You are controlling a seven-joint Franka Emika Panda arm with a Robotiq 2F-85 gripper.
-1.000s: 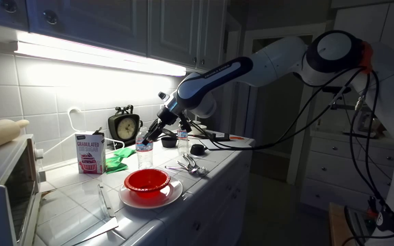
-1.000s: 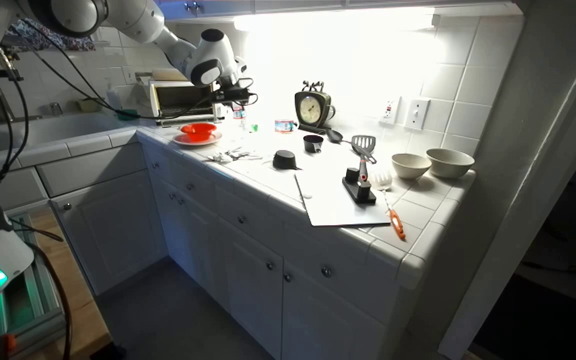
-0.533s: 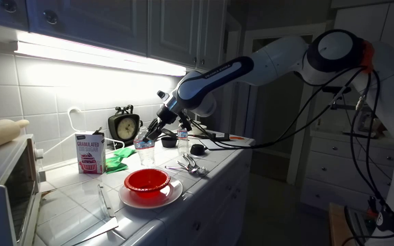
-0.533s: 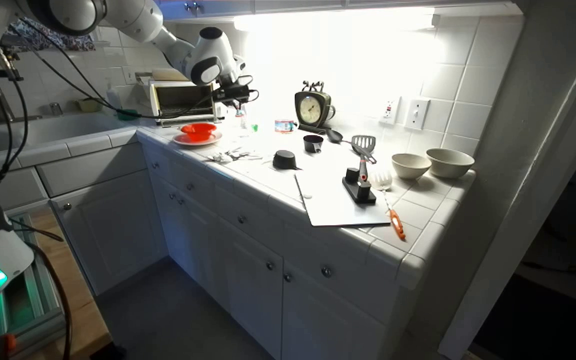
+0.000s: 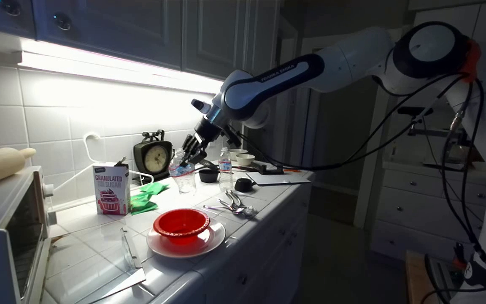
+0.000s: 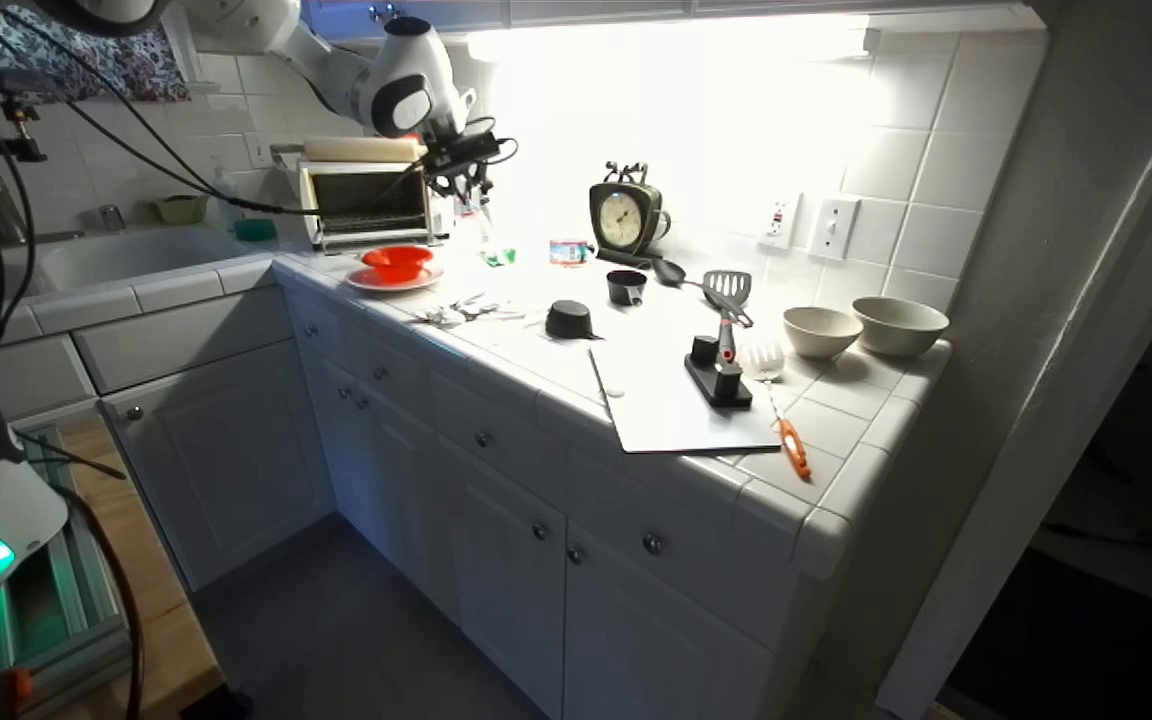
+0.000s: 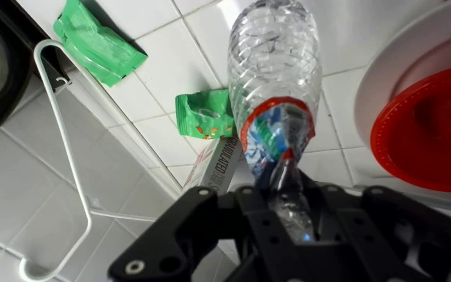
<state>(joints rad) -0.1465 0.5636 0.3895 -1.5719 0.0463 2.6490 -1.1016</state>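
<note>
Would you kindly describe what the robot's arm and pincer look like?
The arm is white and rounded, with dark trim lettered FRANKA EMIKA, an orange patch and black cables. The pincer is black, with angular links and round screw heads.

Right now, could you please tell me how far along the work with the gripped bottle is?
Done: the gripper has the clear bottle pinched. In hand: that bottle hangs tilted, apparently raised off the counter. Left, I'd judge: setting it down and letting go, as the jaws are closed on it; the second bottle stands upright, not held.
</note>
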